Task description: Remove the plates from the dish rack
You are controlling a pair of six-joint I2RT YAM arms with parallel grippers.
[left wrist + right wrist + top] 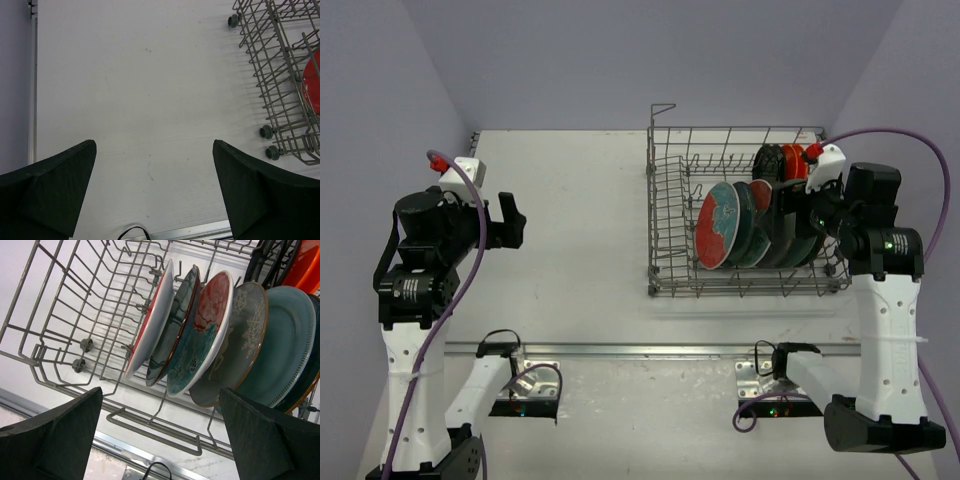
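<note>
The grey wire dish rack (670, 200) stands at the right of the table. Several large plates (725, 225) stand upright in a row in it, red-and-teal patterned ones at the left, teal and dark ones to the right. A smaller black plate (769, 160) and an orange-red plate (794, 160) stand behind them. My right gripper (788, 218) is open and empty above the row; its wrist view shows the patterned plates (202, 335), a teal plate (285, 340) and the rack's near rim (150, 422) between the fingers. My left gripper (516, 222) is open and empty over bare table, well left of the rack (280, 75).
A metal rail (650, 350) runs along the table's near edge. The white table (570, 200) lies between the left gripper and the rack. Walls stand close at the back and both sides. A raised wire loop (662, 108) sits at the rack's far left corner.
</note>
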